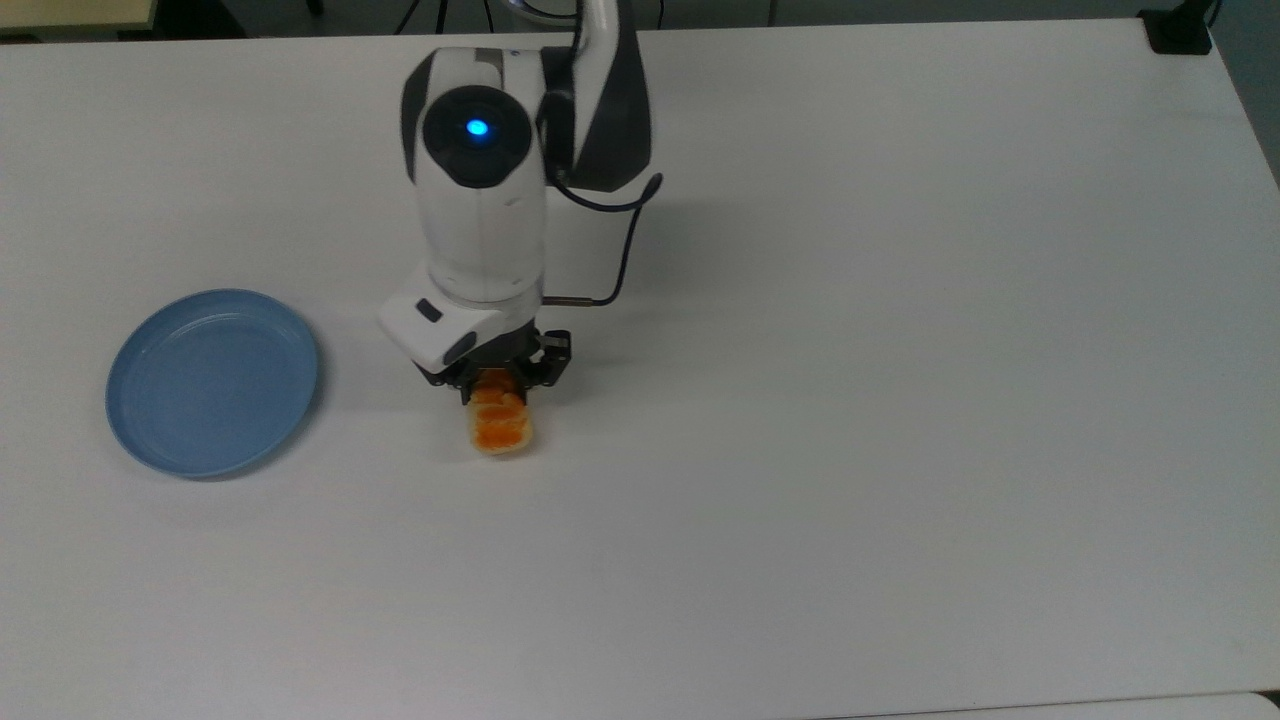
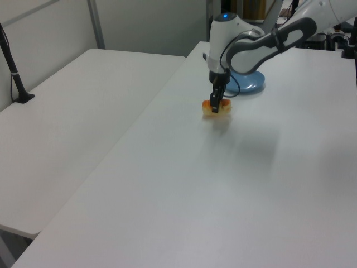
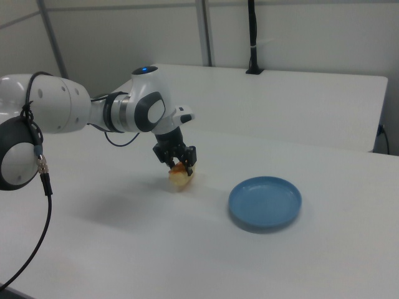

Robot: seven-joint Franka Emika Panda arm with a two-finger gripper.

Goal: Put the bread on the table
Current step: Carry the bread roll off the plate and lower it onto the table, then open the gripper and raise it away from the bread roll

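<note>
White surface [image 1: 900,400] fills the foreground and carries everything. Nearest lies the bread [image 1: 501,428], gripped around its middle by the tool [image 1: 497,388], just above or on the surface. Blue plate [image 1: 212,380] sits well apart at the top view's left.

Top cam overhead (sides oblique, opposite)

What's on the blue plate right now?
Nothing. The blue plate sits bare on the table. The bread is away from it, in the gripper.
</note>
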